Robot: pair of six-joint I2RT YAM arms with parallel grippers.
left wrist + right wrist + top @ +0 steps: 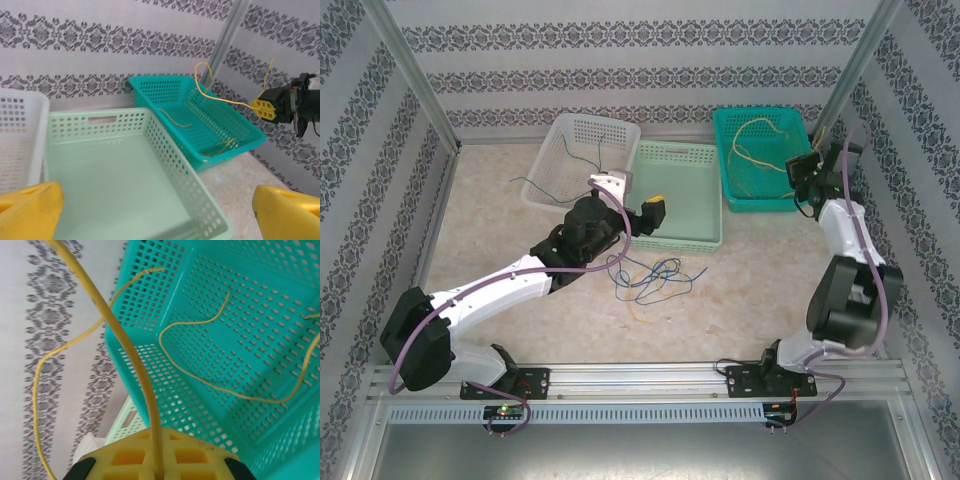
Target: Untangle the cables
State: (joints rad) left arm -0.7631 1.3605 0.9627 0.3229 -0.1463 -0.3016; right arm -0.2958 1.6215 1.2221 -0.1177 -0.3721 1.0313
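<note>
A loose tangle of blue cables [660,272] with a yellow strand [638,305] lies on the table in front of the baskets. A green cable [588,155] lies in the white basket [555,150] and trails over its left wall. Yellow cables [760,150] sit in the teal basket [720,150]. My right gripper [800,170] hovers over the teal basket's right side, shut on a yellow cable [125,340] that rises from its closed jaws. My left gripper [633,197] is open over the pale green basket [685,195], its yellow fingertips [30,210] wide apart with nothing between them.
The three baskets stand in a row at the back: white, pale green [100,170], teal [165,90]. Patterned walls and metal posts close in the table. The left arm stretches diagonally across the left half of the table. Bare tabletop lies at front centre and right.
</note>
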